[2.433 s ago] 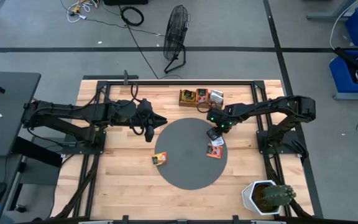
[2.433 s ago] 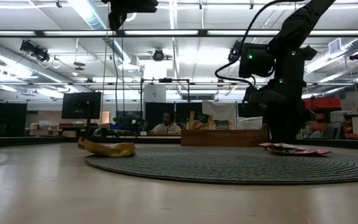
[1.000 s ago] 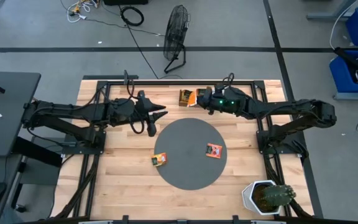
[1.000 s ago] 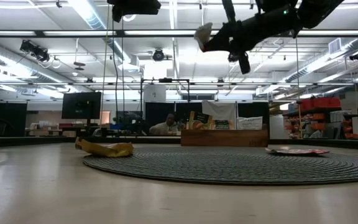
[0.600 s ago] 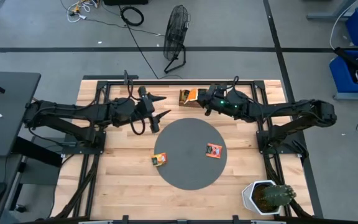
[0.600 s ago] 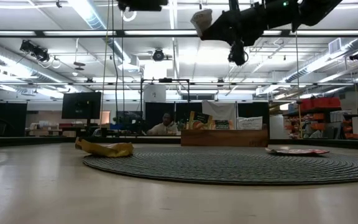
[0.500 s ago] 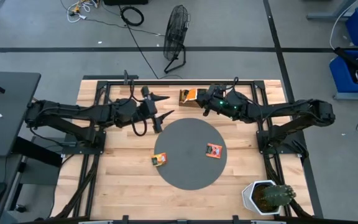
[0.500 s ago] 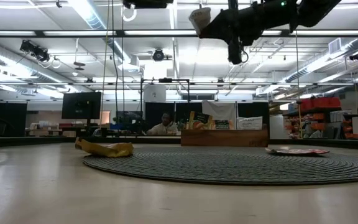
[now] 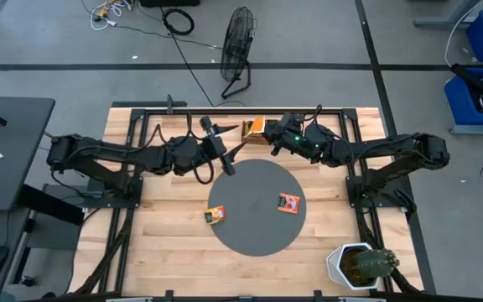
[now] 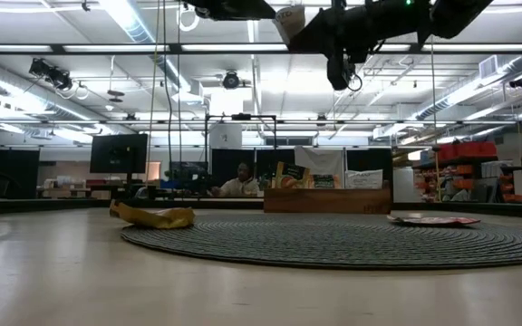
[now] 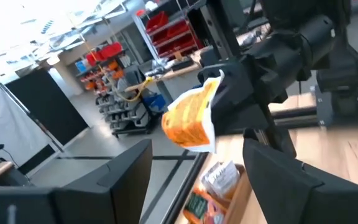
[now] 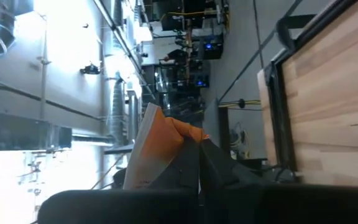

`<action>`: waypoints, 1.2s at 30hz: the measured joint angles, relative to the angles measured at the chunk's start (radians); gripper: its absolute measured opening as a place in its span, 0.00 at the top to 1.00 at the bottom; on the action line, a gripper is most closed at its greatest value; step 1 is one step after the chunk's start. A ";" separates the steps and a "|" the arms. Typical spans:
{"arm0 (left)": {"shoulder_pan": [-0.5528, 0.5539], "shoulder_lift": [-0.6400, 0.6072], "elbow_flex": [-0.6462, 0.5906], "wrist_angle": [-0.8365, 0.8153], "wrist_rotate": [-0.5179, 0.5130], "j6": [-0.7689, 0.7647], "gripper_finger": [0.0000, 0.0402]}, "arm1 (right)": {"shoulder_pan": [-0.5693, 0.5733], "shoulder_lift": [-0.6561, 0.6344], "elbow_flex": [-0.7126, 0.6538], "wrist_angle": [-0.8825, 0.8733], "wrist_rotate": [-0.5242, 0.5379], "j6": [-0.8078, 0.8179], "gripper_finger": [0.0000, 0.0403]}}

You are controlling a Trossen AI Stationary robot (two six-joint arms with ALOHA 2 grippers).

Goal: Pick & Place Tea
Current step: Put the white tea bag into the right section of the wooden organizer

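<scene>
Since the earlier frames, the left gripper (image 9: 230, 151) has travelled from the left half of the desk toward the middle of the far edge, and its fingers (image 11: 278, 180) have spread wide apart with nothing between them. It now hangs above the far-left rim of the round grey mat (image 9: 254, 231), pointing at the right gripper (image 9: 262, 132), which has lifted off the mat and hovers high over the far edge of the desk (image 9: 158, 243). The right gripper's fingers (image 12: 216, 165) are pinched tight on an orange and white tea sachet (image 11: 190, 118), held up in the air just in front of the left gripper's open fingers but not between them.

Two more sachets lie on the mat: an orange-red one (image 9: 288, 203) on its right side and a yellowish one (image 9: 215, 216) at its near-left rim, well apart from each other. The middle of the mat is bare, and so is the wood along the left edge and the near edge of the desk.

At the middle of the far edge sits a brown wooden tray (image 9: 254, 130), partly hidden under the right gripper; more sachets (image 11: 219, 180) stand in it, though which compartment holds which cannot be told. A potted cactus (image 9: 363, 265) occupies the near-right corner. Beyond the far edge, a fan (image 9: 238, 42) stands on the floor.
</scene>
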State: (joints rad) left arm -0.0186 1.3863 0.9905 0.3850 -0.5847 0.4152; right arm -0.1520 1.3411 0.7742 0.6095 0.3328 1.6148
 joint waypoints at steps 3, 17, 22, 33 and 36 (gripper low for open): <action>0.003 0.021 0.000 0.033 -0.001 -0.001 0.37 | 0.000 0.000 0.021 -0.004 0.000 -0.026 1.00; 0.017 0.029 0.000 0.118 0.000 -0.011 0.45 | 0.000 0.000 0.051 -0.052 -0.012 -0.053 1.00; 0.022 0.029 0.000 0.119 0.004 -0.011 0.55 | 0.000 0.000 0.051 -0.052 -0.019 -0.036 1.00; 0.022 0.069 0.000 0.139 0.051 -0.016 0.66 | 0.006 0.000 0.051 -0.051 -0.037 -0.024 1.00; 0.022 0.083 0.000 0.141 0.052 -0.044 0.66 | 0.008 0.000 0.051 -0.050 -0.037 -0.023 1.00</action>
State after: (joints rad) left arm 0.0036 1.4693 0.9909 0.5257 -0.5332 0.3712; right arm -0.1443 1.3411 0.8249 0.5590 0.2958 1.5920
